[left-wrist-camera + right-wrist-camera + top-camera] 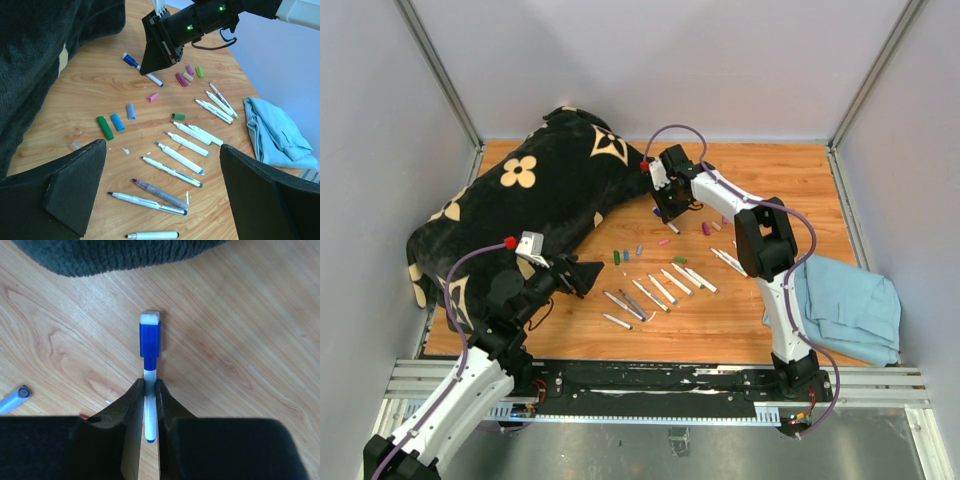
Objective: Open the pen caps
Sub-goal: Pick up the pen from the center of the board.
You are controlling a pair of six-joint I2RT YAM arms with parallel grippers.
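The right hand point(150, 390) is pinched shut on a thin white marker barrel point(149, 371) low in its wrist view. The short blue plastic cap point(150, 340) is on the pen and sticks out past the fingertips, just over the wooden desk point(240, 340). The left hand point(162, 147) hangs wide open with nothing in it, at the lower left of the overhead view. Loose green, blue and pink caps point(105, 127) lie mid-frame beside the uncapped markers point(180, 157). I'd say this pen is gripped ready for uncapping. Next, the left hand needs to reach across, clamp the blue cap and pull straight along the barrel.
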